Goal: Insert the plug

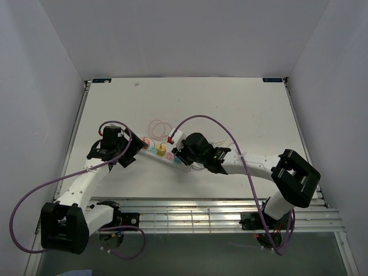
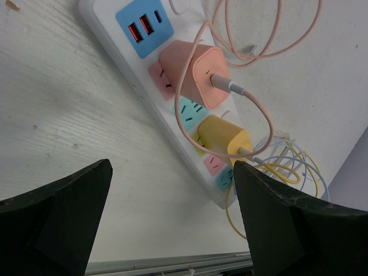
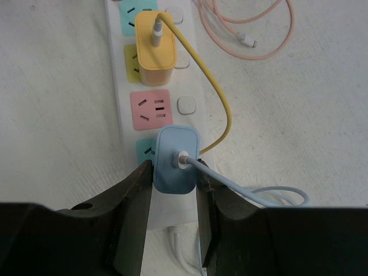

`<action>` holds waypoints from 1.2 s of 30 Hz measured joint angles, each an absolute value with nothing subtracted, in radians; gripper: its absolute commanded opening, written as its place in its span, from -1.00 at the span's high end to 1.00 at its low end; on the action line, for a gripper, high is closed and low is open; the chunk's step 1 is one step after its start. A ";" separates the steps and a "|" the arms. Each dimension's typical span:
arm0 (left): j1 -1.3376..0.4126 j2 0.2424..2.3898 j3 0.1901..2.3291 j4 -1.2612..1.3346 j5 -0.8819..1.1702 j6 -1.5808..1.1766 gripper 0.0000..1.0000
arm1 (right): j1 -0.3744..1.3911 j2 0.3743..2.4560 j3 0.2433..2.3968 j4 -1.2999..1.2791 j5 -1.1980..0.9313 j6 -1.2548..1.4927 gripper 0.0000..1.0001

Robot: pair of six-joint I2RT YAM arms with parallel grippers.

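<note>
A white power strip with coloured sockets lies on the table; it also shows in the left wrist view and the right wrist view. A pink plug and a yellow plug sit in its sockets. My right gripper is shut on a blue plug, held over the teal end socket. My left gripper is open and empty, its fingers by the strip's other end near the pink plug.
A loose pink cable coils on the table beyond the strip. Yellow and blue cables tangle beside the strip's end. A metal rail runs along the table's near edge.
</note>
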State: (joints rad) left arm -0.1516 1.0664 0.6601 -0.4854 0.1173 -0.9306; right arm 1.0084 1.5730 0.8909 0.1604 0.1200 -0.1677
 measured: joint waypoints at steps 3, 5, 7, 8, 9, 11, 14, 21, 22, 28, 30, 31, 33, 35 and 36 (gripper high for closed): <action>-0.151 1.066 0.660 -0.485 0.117 -0.928 -0.96 | 1.008 1.573 0.891 0.160 0.121 -0.168 0.85; -0.151 1.066 0.660 -0.485 0.117 -0.928 -0.96 | 1.008 1.573 0.891 0.160 0.121 -0.170 0.85; -0.151 1.066 0.660 -0.485 0.117 -0.925 -0.96 | 1.008 1.574 0.891 0.159 0.121 -0.178 0.85; -0.151 1.066 0.660 -0.485 0.117 -0.924 -0.96 | 1.008 1.575 0.891 0.159 0.121 -0.183 0.85; -0.151 1.066 0.660 -0.485 0.117 -0.924 -0.96 | 1.008 1.576 0.891 0.159 0.120 -0.187 0.85; -0.151 1.066 0.660 -0.485 0.117 -0.924 -0.96 | 1.008 1.576 0.890 0.159 0.118 -0.197 0.85; -0.149 1.067 0.660 -0.485 0.117 -0.922 -0.96 | 1.008 1.576 0.887 0.160 0.105 -0.222 0.85; -0.144 1.077 0.660 -0.485 0.117 -0.916 -0.96 | 1.008 1.583 0.883 0.160 0.062 -0.282 0.85; -0.144 1.079 0.660 -0.485 0.117 -0.915 -0.96 | 1.007 1.583 0.883 0.161 0.057 -0.292 0.85; -0.136 1.088 0.661 -0.485 0.117 -0.909 -0.96 | 0.984 1.591 0.888 0.157 -0.010 -0.316 0.85; -0.132 1.093 0.661 -0.485 0.117 -0.906 -0.96 | 0.982 1.605 0.902 0.155 -0.019 -0.317 0.85; -0.131 1.095 0.661 -0.485 0.117 -0.905 -0.96 | 0.982 1.615 0.912 0.152 -0.019 -0.316 0.85; -0.126 1.099 0.661 -0.485 0.117 -0.903 -0.96 | 0.982 1.641 0.936 0.138 -0.014 -0.308 0.85; -0.122 1.107 0.661 -0.484 0.117 -0.900 -0.96 | 0.985 1.674 0.965 0.128 0.002 -0.294 0.85; -0.120 1.111 0.662 -0.485 0.117 -0.899 -0.96 | 0.990 1.689 0.981 0.127 0.013 -0.287 0.85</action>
